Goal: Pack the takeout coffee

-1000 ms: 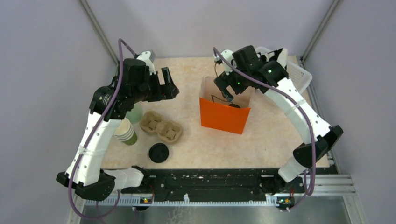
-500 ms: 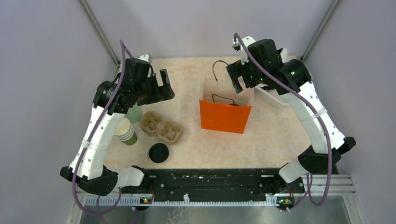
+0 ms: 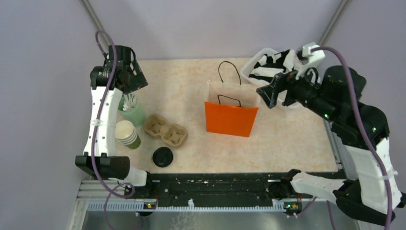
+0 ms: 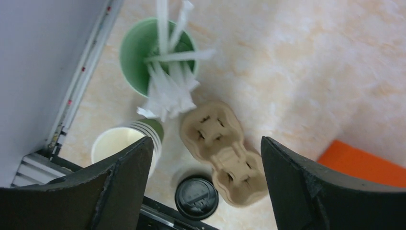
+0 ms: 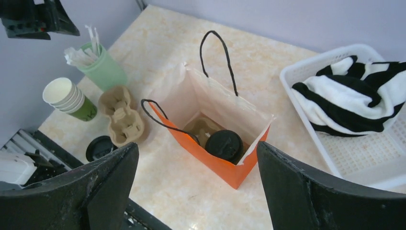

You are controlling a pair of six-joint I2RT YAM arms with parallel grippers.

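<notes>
- Takeout coffee: green cup with its black lid on, upright on the floor of the orange bag, toward the bag's right end. I judge the packing all but complete.
- Step in hand, my judgement: reaching with the left gripper for the white straws or stirrers in the pale green tumbler. Done well, that means the jaws closed on them alone, a straight lift before any swing, and care around the rim so the tumbler is neither snagged nor tipped.
- Left gripper: jaws spread wide with nothing between them, high over the left rear of the table and well apart from the bag.
- Pale green tumbler: holds a bundle of white straws or stirrers, I cannot tell which. Several lean over the rim.
- Stack of lidless cups: nested, cream inside, top cup empty, just in front of the tumbler.
- Cardboard carrier: flat on the table beside the stack, its wells empty.
- Loose black lid: flat near the front edge, close to the carrier. Contact not confirmed.
- Bag contents: besides the coffee, a brown cardboard piece, likely a second carrier, lies beside the cup. The mouth is open and both handles stand up.
- Right gripper: jaws spread and empty, above and to the right of the bag.
- White basket: far right, holds a black-and-white striped cloth.
</notes>
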